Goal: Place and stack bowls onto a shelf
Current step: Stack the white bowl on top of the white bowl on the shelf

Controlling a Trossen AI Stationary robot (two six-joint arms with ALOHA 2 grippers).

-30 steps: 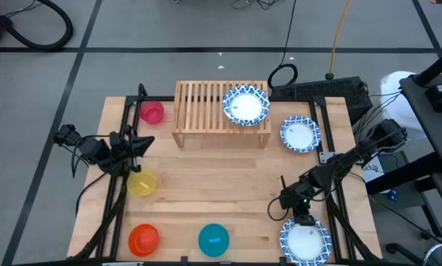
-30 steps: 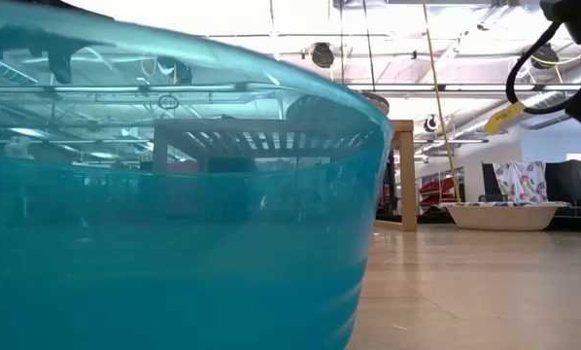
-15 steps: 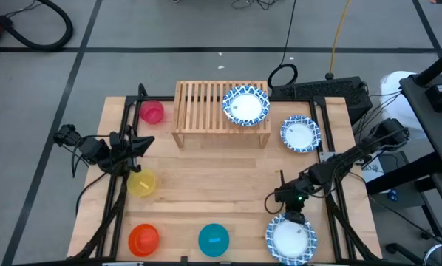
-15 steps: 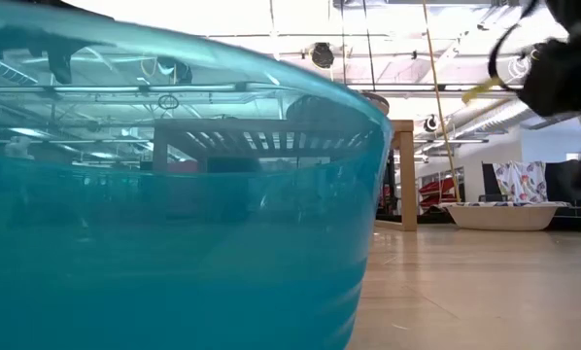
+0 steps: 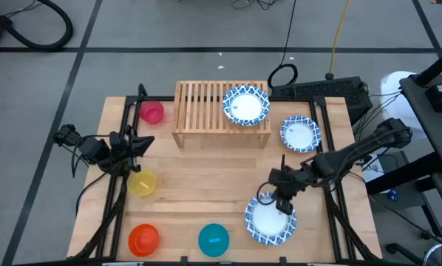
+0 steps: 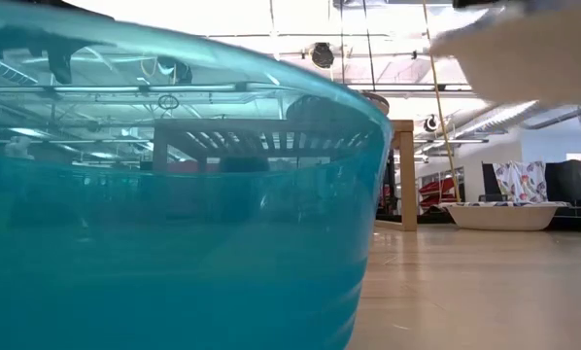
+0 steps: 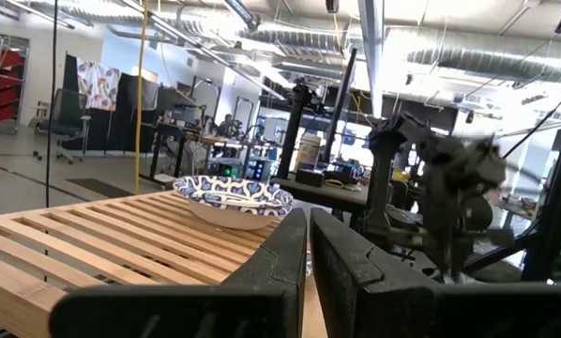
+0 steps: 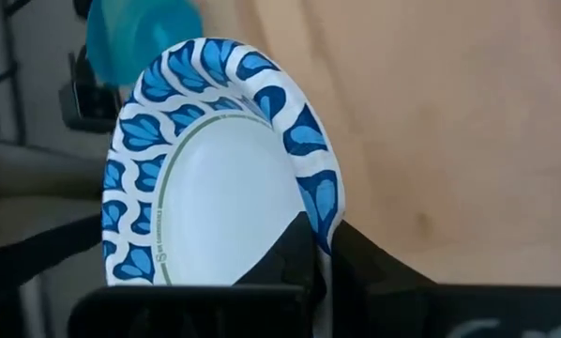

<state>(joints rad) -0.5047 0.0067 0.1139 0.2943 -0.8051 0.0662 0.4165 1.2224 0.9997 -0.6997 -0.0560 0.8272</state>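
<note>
My right gripper [image 5: 279, 201] is shut on a blue-patterned bowl [image 5: 270, 219] held over the table's near right part. Its white underside [image 6: 524, 58] shows high in the low view. A second patterned bowl [image 5: 246, 104] sits on the right end of the light-wood shelf [image 5: 206, 111]. A third [image 5: 300, 134] rests on the table, right of the shelf. Pink [image 5: 152, 111], yellow [image 5: 141, 182], orange-red [image 5: 143, 238] and teal [image 5: 213, 239] bowls stand on the table's left and near parts. My left gripper [image 5: 144, 142] waits shut at the left edge, with nothing in it. My right gripper pinches the bowl's patterned rim [image 8: 323, 211], one finger inside the bowl and one under it. The fingers come slanting down from the table's right side. The bowl reaches out beyond the fingertips toward the near left, tilted and lifted clear of the table.
The shelf's left slats [image 5: 195, 103] are bare. The teal bowl [image 6: 174, 194] fills most of the low view. Black arm frames run along the table's left edge [image 5: 117, 192] and right edge [image 5: 339, 207].
My right gripper has risen from the table's near right corner and gone a little left and toward the shelf, tipping as it rose. The patterned bowl has come up off the table with it and now hangs clear, farther left.
</note>
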